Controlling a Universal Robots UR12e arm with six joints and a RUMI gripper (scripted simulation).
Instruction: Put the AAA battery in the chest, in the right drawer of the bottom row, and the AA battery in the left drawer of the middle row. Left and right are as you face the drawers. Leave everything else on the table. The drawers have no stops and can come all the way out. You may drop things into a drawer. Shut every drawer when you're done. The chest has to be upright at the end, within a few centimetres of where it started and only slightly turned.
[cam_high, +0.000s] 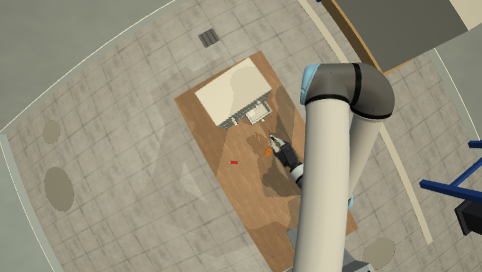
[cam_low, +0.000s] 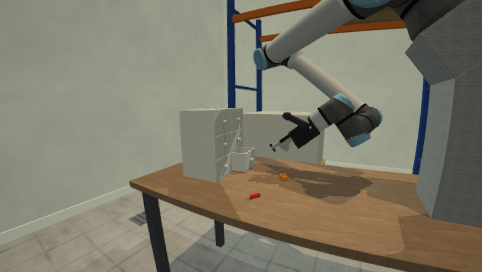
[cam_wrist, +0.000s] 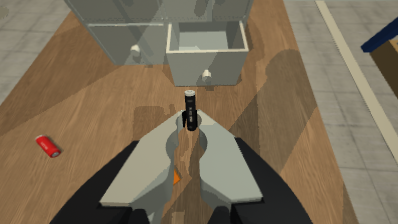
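The AAA battery (cam_high: 271, 136) (cam_wrist: 190, 107) is pinched in the closed pincer (cam_high: 273, 138) (cam_low: 274, 147) (cam_wrist: 191, 111), above the counter (cam_high: 240, 195) (cam_low: 325, 220) (cam_wrist: 100, 110), short of the open bottom-right drawer (cam_high: 258, 121) (cam_low: 241, 161) (cam_wrist: 192, 67) near the far right corner. Best carry it fully past the drawer's front, lower slightly, then release without nudging the rim.

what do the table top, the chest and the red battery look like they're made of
Table top: wood or wood-look laminate, satin; brown with streaky grain.

Chest: perhaps painted wood or plastic, fairly matt; plain pale surfaces with no grain leave it open.

Red battery: probably a metal cell in a smooth red printed sleeve; its ends look grey.
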